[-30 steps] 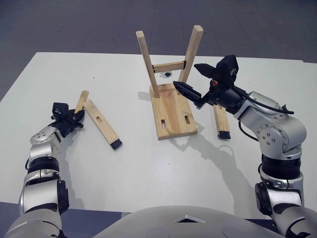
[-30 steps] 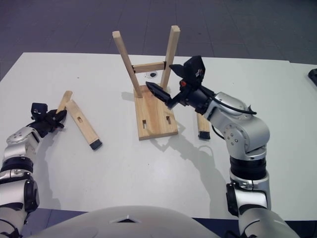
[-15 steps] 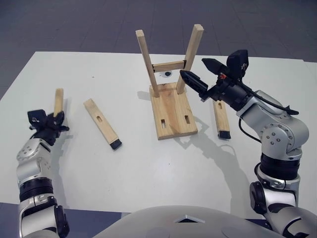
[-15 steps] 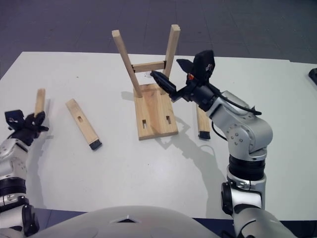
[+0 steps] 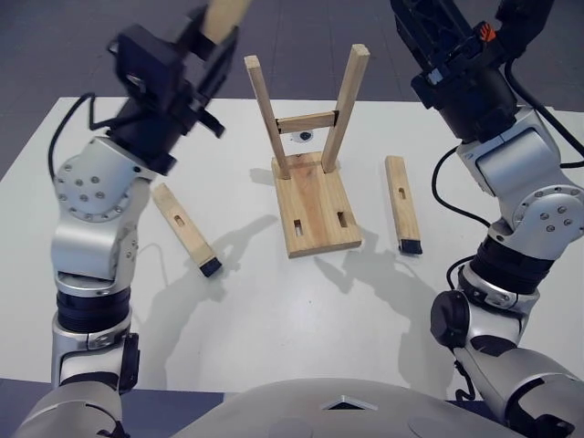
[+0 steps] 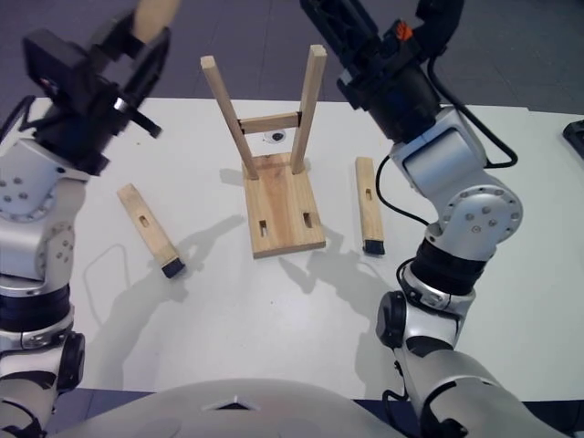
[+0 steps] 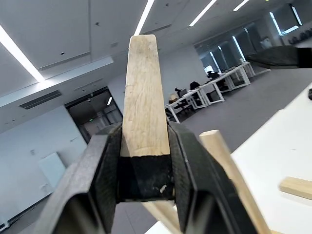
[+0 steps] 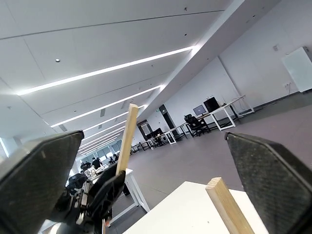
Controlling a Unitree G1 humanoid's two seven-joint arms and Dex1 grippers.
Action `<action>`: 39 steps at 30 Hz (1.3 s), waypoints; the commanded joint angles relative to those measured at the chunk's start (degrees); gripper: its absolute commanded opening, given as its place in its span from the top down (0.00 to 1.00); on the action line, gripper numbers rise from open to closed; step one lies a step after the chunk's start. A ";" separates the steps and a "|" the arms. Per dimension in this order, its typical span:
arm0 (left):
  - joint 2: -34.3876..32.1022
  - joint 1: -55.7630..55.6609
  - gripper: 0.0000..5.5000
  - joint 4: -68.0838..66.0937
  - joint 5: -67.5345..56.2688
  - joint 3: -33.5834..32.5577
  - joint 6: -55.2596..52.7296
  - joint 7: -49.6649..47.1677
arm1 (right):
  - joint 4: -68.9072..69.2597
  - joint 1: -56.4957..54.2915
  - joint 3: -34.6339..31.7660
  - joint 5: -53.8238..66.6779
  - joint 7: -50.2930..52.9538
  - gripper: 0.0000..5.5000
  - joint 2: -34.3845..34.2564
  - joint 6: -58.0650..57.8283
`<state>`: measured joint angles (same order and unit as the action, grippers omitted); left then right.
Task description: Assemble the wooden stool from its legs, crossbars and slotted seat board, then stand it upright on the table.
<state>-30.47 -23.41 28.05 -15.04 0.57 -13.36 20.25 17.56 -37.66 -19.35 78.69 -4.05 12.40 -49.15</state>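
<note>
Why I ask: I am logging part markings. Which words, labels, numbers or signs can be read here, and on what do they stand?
No text can be read anywhere.
On the seat board, the standing legs, the loose legs and the crossbar in the left hand: bare wood, no markings.
The dark round spot on the table: too small to read.

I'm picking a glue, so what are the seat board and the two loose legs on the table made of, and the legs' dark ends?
Seat board: pale wood, faint grain, matte, apparently unvarnished. Left loose leg and right loose leg: same light wood. Their end caps: black, smooth, probably rubber or plastic; cannot tell which.
</note>
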 commanded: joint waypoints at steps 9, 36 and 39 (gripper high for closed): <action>3.73 -0.82 0.76 1.01 9.18 10.02 1.86 3.21 | -3.36 -2.13 4.96 2.17 0.62 0.02 -1.18 1.40; 5.38 0.03 0.76 -1.85 14.52 10.52 4.83 6.16 | -3.78 0.37 4.57 6.19 0.69 0.73 0.05 3.39; 5.59 -0.28 0.76 -2.20 14.76 10.63 4.99 6.02 | -3.67 0.77 4.83 6.27 0.68 0.82 -0.10 3.54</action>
<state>-25.02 -23.69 27.23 -1.70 10.71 -7.48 25.70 13.35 -36.89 -14.90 83.53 -3.18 12.50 -45.51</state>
